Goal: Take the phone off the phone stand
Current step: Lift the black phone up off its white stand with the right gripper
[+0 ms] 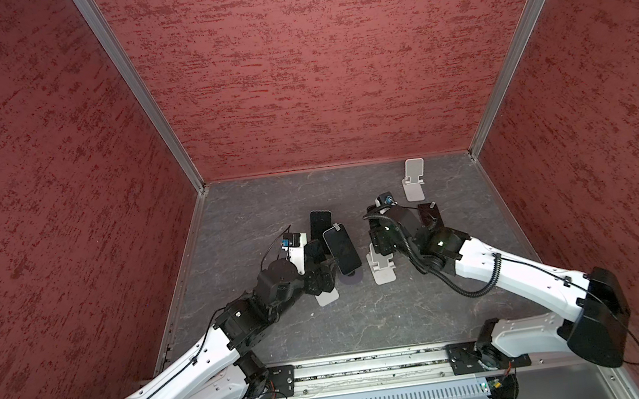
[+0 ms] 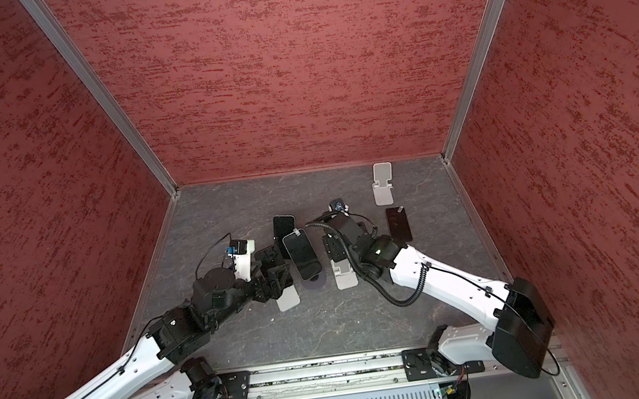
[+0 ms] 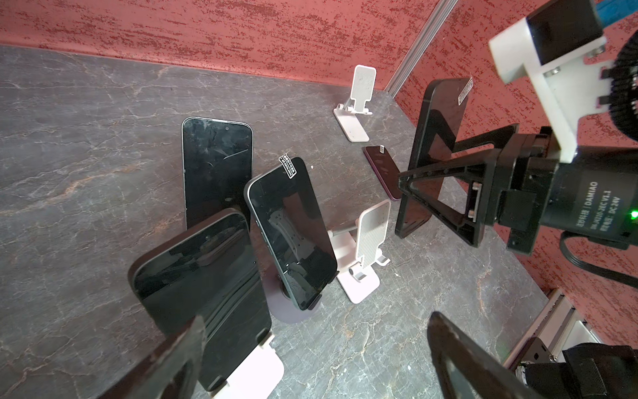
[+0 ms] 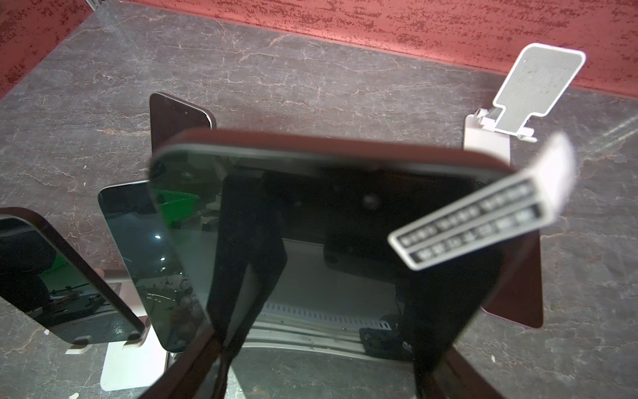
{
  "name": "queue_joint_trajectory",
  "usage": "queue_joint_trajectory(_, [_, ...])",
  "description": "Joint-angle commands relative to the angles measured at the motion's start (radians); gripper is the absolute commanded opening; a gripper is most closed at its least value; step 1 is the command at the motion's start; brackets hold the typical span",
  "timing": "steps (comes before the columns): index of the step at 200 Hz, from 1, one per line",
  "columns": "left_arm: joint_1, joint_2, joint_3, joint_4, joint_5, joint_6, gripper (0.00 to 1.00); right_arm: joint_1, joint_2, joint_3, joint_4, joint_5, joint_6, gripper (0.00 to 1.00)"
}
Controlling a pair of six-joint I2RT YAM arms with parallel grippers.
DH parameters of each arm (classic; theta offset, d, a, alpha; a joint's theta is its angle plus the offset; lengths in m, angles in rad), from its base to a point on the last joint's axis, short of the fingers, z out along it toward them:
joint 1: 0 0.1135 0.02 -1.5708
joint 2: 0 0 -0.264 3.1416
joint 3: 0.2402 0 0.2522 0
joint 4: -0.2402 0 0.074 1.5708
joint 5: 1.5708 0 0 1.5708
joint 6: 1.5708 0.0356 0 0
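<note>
The right end effector pinches the black phone with a white label tab by its long edges. It holds the phone upright in the air, above and apart from the empty white folding phone stand near the middle of the grey marbled surface. For this phone the lifting step looks done. The next move calls for tilting it flat and lowering it onto bare surface toward the right edge, clear of the maroon phone lying there, before letting go. The left end effector is spread wide and holds nothing. It sits just before a second black phone propped on another white stand, likely the next one to grasp.
</note>
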Motion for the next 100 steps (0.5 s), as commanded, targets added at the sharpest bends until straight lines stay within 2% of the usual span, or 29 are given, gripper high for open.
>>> queue_joint_trajectory(1, [-0.001, -0.006, -0.007, 0.032, 0.009, 0.021, 0.99, -0.022, 0.001, 0.049, 0.012, 0.016, -0.014, 0.63])
queue_joint_trajectory(100, [-0.001, 0.001, -0.013, 0.03, 0.004, 0.022, 0.99, -0.161, 0.034, 0.068, 0.018, -0.088, -0.071, 0.63])
